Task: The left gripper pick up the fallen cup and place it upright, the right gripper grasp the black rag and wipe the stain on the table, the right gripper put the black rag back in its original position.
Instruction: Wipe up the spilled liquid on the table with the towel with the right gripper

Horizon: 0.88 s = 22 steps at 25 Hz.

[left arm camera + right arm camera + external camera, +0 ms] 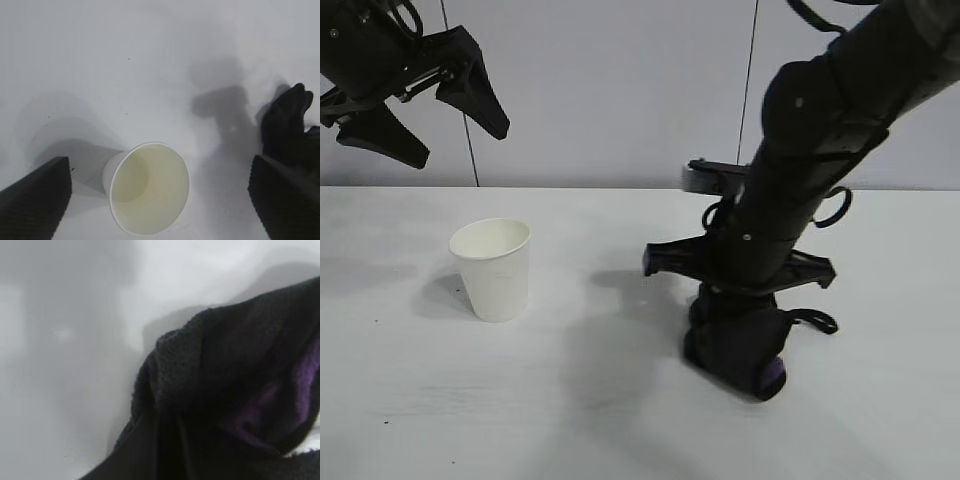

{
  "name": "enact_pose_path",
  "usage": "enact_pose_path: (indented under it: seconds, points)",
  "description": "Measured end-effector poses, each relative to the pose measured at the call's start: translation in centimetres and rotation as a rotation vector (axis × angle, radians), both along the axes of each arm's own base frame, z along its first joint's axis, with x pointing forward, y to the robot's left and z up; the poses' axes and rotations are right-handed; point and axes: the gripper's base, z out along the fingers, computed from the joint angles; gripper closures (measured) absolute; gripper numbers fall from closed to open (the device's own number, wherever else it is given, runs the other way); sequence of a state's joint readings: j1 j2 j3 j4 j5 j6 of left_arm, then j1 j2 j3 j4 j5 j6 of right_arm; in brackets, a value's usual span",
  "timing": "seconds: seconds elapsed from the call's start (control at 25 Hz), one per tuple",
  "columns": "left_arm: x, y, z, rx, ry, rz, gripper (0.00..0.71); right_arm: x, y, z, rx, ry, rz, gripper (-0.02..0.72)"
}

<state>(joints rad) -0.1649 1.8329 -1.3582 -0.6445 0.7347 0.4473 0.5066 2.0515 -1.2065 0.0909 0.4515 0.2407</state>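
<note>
The white paper cup (492, 268) stands upright on the table (570, 420) at the left. It also shows from above in the left wrist view (150, 195). My left gripper (460, 145) hangs open and empty high above the cup, with one finger (35, 200) on each side of it in the left wrist view. My right gripper (735, 318) points down at centre right, shut on the black rag (740, 350), which rests on the table with purple showing at its edge. The rag fills the lower right of the right wrist view (230, 390). The stain is not visible.
The right arm's wrist bracket (740, 265) spreads wide just above the rag. The rag's loop strap (815, 320) trails to its right. A grey wall (620, 90) stands behind the table's far edge. The rag also shows in the left wrist view (287, 120).
</note>
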Motion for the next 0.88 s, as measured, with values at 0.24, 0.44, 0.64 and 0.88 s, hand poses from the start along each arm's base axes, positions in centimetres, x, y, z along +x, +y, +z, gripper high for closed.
enact_pose_path:
  seconds: [0.24, 0.44, 0.64, 0.88]
  points:
    - [0.0, 0.0, 0.0, 0.000, 0.000, 0.000, 0.016, 1.6, 3.2, 0.8, 0.049, -0.025, 0.023, 0.682]
    - [0.0, 0.0, 0.0, 0.000, 0.001, -0.001, 0.016, 5.3, 4.1, 0.1, 0.044, -0.016, 0.009, 0.682]
    - [0.0, 0.0, 0.0, 0.000, 0.001, -0.001, 0.016, 7.4, 1.6, 0.1, 0.035, 0.005, -0.055, 0.682]
    - [0.0, 0.0, 0.0, 0.000, 0.001, -0.001, 0.016, 8.7, -2.1, 0.3, -0.004, 0.035, -0.096, 0.682]
